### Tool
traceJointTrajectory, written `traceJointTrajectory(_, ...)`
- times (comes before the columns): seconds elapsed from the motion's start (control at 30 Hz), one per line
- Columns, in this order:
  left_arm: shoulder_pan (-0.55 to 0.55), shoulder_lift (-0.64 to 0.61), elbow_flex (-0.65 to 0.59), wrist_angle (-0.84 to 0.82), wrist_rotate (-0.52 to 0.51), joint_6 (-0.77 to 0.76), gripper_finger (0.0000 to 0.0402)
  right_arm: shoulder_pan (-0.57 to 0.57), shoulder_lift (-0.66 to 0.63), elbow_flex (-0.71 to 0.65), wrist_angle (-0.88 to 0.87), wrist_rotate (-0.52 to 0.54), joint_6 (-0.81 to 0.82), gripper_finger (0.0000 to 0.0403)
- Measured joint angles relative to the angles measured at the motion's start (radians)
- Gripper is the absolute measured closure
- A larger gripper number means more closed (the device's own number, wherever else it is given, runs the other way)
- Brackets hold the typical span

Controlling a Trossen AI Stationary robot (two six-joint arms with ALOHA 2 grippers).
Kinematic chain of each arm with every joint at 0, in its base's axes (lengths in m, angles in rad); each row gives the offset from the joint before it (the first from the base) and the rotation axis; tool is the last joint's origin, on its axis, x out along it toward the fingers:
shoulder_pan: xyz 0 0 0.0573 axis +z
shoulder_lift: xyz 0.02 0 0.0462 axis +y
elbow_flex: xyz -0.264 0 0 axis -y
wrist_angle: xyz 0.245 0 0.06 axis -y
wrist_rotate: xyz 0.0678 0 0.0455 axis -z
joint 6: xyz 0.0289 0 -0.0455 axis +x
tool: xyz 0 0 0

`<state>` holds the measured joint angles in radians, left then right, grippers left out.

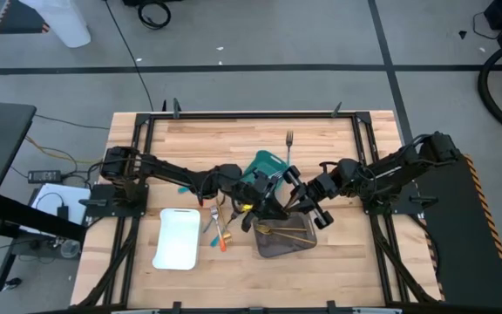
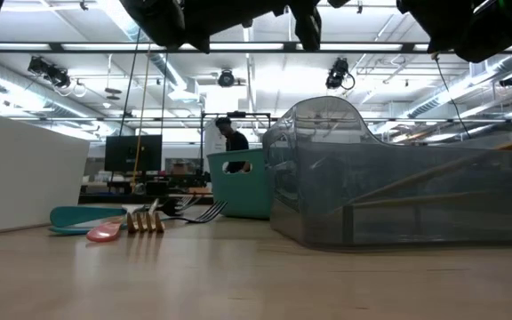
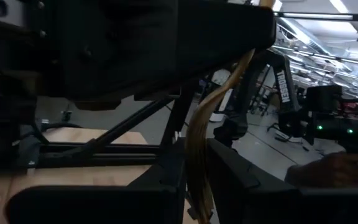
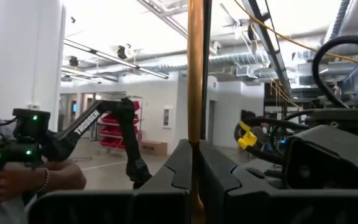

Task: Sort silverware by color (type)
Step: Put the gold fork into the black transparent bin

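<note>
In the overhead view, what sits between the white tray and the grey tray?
In the high view, a loose cluster of silverware lies on the wood between the white tray and the grey tray.

loose silverware (image 1: 220,228) between white tray (image 1: 178,238) and grey tray (image 1: 284,235); teal tray (image 1: 263,166) behind

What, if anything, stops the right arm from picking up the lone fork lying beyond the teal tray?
Likely reachable, but not yet: the fork lies in the open with nothing around it, but the right end effector is shut on a gold utensil.
</note>
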<state>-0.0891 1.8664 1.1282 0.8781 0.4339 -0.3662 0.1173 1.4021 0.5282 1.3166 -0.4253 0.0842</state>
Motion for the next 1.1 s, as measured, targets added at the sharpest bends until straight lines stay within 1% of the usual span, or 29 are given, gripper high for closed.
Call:
traceJointTrajectory(0.1,0.0,0.0,0.0,-0.001,0.017,0.003,0.0363,0.0,0.0,0.0,-0.001,-0.016,0.002,0.0386)
traceJointTrajectory(0.2,0.001,0.0,0.0,-0.004,0.013,-0.001,0.0387,0.0,0.0,0.0,-0.006,-0.022,0.002,0.0386)
traceJointTrajectory(0.33,0.008,0.0,0.0,-0.003,0.016,-0.019,0.0392,0.0,-0.001,0.0,-0.014,-0.011,0.018,0.0385)
traceJointTrajectory(0.4,0.009,0.0,0.0,-0.004,0.02,-0.019,0.0392,0.0,-0.002,0.0,-0.032,0.014,0.039,0.0376)
traceJointTrajectory(0.47,0.009,0.0,-0.001,-0.004,0.021,-0.015,0.0392,0.0,-0.006,0.001,-0.049,0.019,0.048,0.0357)
traceJointTrajectory(0.57,0.008,0.0,-0.001,0.004,0.03,-0.011,0.0393,0.0,-0.015,0.0,-0.085,0.019,0.051,0.0318)
traceJointTrajectory(0.77,0.019,-0.012,-0.001,-0.018,0.035,0.012,0.0393,-0.002,-0.126,-0.001,-0.272,0.064,0.029,0.0241)
traceJointTrajectory(0.83,0.019,-0.023,-0.001,-0.07,0.032,0.019,0.0394,-0.001,-0.175,-0.001,-0.354,0.102,0.019,0.0223)
traceJointTrajectory(0.93,0.017,-0.04,-0.002,-0.159,-0.015,0.077,0.0394,0.009,-0.252,-0.001,-0.507,0.194,-0.002,0.0206)
traceJointTrajectory(1.1,0.006,-0.081,-0.002,-0.312,-0.135,0.161,0.0394,0.034,-0.364,-0.001,-0.726,0.349,-0.016,0.02)
